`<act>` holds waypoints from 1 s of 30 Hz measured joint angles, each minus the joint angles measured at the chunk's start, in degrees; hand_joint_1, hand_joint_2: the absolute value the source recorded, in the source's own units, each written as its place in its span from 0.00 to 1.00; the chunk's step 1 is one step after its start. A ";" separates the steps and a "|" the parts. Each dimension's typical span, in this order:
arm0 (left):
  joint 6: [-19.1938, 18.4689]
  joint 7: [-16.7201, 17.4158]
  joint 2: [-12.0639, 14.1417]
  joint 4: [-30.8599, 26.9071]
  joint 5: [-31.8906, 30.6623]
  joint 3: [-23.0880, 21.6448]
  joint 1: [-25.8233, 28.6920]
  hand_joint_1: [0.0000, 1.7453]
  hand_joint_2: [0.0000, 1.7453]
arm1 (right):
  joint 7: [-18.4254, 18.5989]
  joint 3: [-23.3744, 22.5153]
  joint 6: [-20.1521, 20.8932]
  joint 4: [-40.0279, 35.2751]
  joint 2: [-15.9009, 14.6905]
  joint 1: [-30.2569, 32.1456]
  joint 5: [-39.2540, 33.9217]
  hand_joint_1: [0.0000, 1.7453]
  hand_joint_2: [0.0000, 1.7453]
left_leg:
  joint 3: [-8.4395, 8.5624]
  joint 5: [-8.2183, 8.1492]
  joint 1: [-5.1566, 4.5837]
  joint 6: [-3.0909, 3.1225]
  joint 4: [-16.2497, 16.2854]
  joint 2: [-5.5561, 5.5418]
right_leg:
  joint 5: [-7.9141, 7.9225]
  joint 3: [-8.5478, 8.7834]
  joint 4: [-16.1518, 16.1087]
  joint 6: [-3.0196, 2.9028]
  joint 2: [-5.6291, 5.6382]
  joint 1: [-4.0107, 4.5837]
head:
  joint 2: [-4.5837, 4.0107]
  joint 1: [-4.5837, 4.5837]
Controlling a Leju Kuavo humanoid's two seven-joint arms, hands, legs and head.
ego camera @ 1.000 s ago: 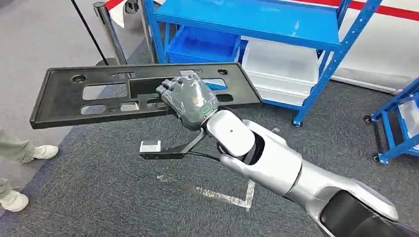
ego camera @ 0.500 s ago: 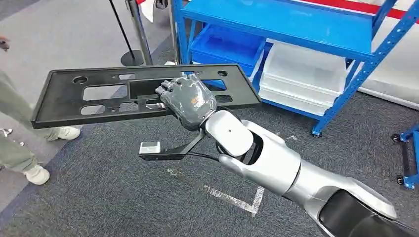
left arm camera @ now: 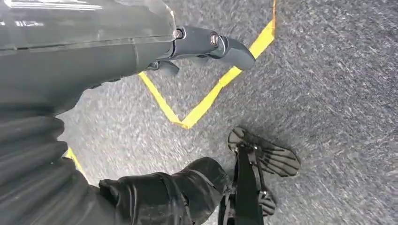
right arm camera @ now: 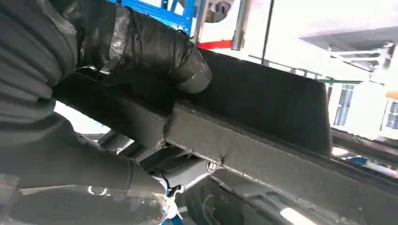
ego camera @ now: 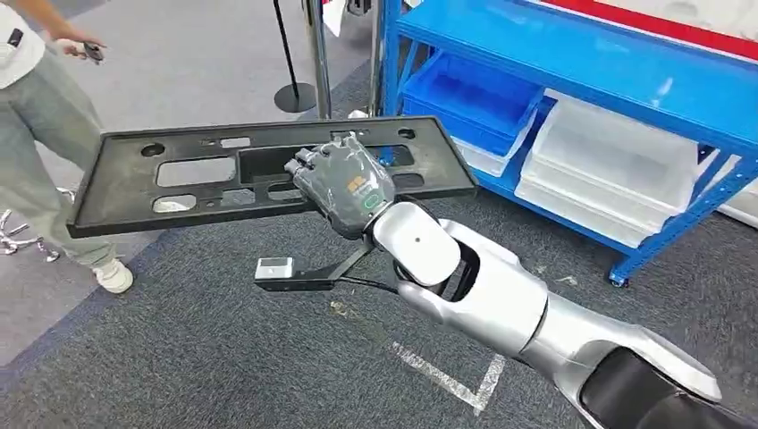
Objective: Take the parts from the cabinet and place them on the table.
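Gripping one black panel (ego camera: 197,174) (long, slotted), the right hand (ego camera: 344,183) holds it level; left hand's (left arm camera: 206,44) state unclear.

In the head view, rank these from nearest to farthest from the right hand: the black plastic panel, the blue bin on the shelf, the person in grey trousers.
1. Long black plastic panel with cutouts: held in the right hand, stretching to its left.
2. Blue plastic bin on the blue metal rack's lower shelf: beyond the hand, to its right.
3. Person in grey trousers: far left edge.

Matt black plastic panel (ego camera: 206,174)
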 joint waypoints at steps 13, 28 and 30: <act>-0.50 -0.11 -0.11 0.02 0.61 -0.07 0.62 0.00 1.00 | 2.65 -0.74 13.70 4.87 -5.31 -14.67 -5.55 1.00 1.00 | -2.44 0.09 0.16 -1.15 4.57 6.77 | 0.23 0.06 -0.19 -2.21 -8.72 1.06 | 0.00 -0.66; -0.42 0.79 -0.28 0.04 1.62 -0.09 0.55 0.00 1.00 | 6.40 -1.53 17.00 11.02 -12.00 -22.30 -10.19 1.00 1.00 | 0.30 0.04 -0.20 1.75 -0.34 1.77 | -0.30 -5.09 7.54 0.37 -4.68 0.41 | -0.02 -0.31; -0.35 0.83 -0.24 0.04 1.66 -0.09 0.51 0.00 1.00 | 6.73 -1.60 17.05 11.45 -12.85 -22.97 -10.29 1.00 1.00 | -0.26 -0.39 -0.34 1.03 0.41 0.62 | 1.13 -2.29 1.49 0.66 -0.74 -0.31 | -0.02 -0.22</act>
